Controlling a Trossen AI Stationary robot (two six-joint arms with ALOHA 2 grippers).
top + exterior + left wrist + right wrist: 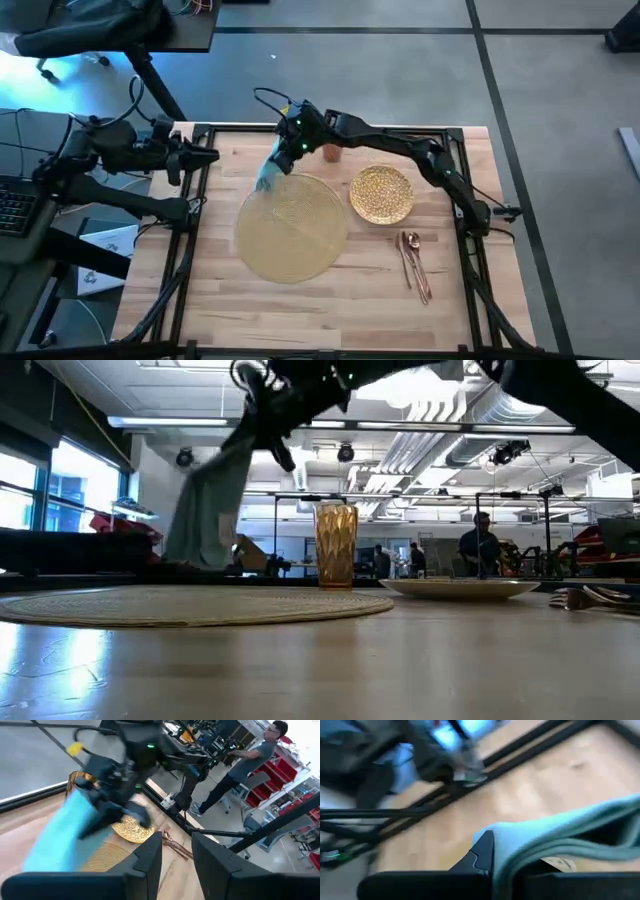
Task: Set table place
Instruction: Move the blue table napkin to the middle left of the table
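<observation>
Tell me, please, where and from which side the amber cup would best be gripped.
Grip the amber cup around its mid-wall, coming from above or from the open table front. It stands upright and faceted, clear of the gold plate. The right gripper, holding the napkin, hangs beside it.

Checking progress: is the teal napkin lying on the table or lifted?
Lifted: the napkin hangs limp from the right gripper, above the placemat.

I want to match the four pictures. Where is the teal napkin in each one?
High view: napkin hangs at the placemat's far edge.
Low view: napkin hangs at left, above the placemat.
Left wrist view: napkin at left.
Right wrist view: napkin fills the right side.
Shared landmark: right tool holding it.
</observation>
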